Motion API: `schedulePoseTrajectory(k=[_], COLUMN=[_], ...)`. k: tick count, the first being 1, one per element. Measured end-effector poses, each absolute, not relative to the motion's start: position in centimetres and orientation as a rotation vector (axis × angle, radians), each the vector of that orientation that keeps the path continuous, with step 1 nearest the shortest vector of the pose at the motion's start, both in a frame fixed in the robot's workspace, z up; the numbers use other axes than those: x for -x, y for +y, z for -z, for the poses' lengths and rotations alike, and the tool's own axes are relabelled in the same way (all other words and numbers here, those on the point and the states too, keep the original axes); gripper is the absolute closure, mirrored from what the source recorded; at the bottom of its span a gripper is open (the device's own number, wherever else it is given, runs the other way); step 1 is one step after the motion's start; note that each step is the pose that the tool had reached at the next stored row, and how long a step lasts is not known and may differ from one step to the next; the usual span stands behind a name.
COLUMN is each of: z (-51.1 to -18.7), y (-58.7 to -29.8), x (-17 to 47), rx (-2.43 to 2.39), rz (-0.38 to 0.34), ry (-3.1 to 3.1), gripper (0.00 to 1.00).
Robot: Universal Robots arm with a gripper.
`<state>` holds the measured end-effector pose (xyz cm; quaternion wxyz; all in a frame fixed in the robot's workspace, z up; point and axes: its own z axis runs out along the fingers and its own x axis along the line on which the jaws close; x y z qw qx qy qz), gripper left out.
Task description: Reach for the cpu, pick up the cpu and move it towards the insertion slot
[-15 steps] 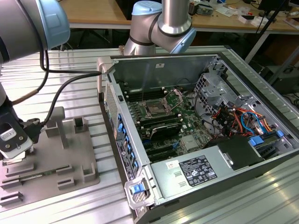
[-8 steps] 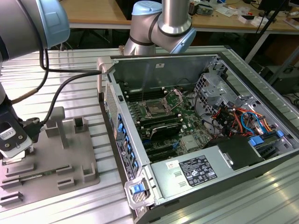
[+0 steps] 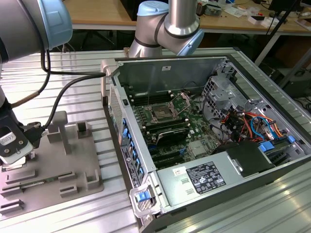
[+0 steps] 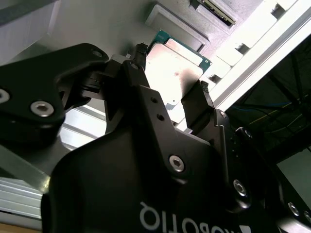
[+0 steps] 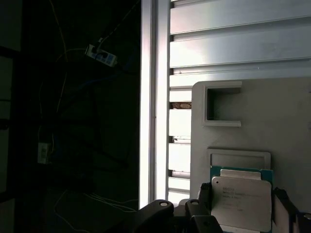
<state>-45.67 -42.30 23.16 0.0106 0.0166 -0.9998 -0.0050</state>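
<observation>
Gripper (image 4: 172, 73) set narrow on opp. edges of the cpu (image 5: 241, 199), low over the grey tray (image 3: 73, 160) at the exterior view's left. Reach done, grasp appears made; lift not evident. Transfer to the insertion slot (image 3: 160, 115), well apart in the PC case (image 3: 170, 65), outstanding.

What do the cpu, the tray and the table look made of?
Cpu: metal lid, silvery finish with a bright glare in the second wrist view, on a green board edge. Tray: probably matte grey plastic, dull and uniform, no shine. Table: likely aluminium, pale ribbed slats with a soft sheen.
</observation>
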Motion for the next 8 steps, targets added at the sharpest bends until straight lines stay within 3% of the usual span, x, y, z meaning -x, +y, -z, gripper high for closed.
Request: schedulePoseTrajectory(k=[8], z=[-23.31], y=[-42.35], x=[45.67], rx=[-0.052], rz=[0.015], ry=[-3.12], gripper=[0.45])
